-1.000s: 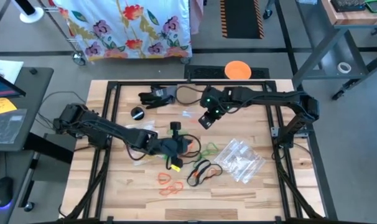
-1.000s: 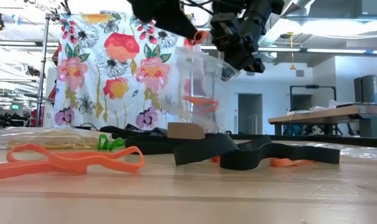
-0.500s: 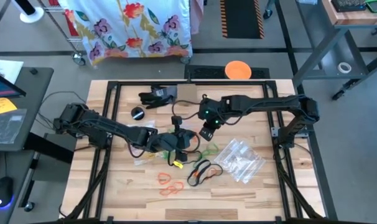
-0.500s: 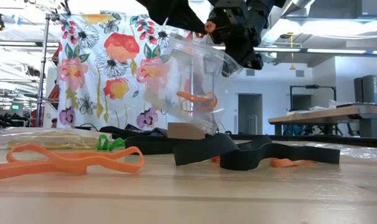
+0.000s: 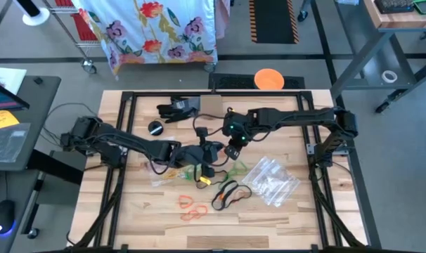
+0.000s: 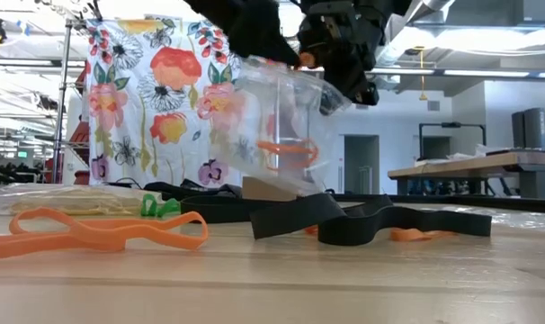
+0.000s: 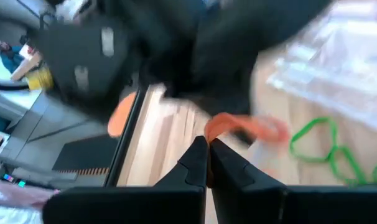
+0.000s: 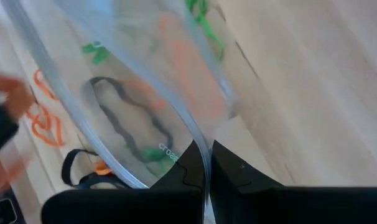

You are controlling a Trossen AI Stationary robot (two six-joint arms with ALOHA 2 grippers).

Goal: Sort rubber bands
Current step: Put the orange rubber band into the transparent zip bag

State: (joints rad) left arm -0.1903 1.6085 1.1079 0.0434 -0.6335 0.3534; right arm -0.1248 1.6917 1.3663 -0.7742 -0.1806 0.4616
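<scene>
Over the last second the left gripper [image 5: 214, 156] had moved right to the clear plastic zip bag [image 6: 277, 121]; its jaws pinched a thin orange rubber band [image 7: 241, 126] at the bag's mouth, so bagging looked close; the right gripper [image 5: 233, 149], clamped on the rim, held the bag hanging, long axis roughly vertical, above mid-table.

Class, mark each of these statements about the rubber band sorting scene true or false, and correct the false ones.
1. The right gripper is shut on the rim of a clear plastic zip bag. True.
2. The clear plastic zip bag held in the air is empty. False: an orange rubber band shows inside it.
3. The left gripper is shut on an orange rubber band. True.
4. All the rubber bands are already off the wooden table. False: orange loops, green loops and dark loops lie on it.
5. A round orange disc lies beyond the table's far edge. True.
</scene>
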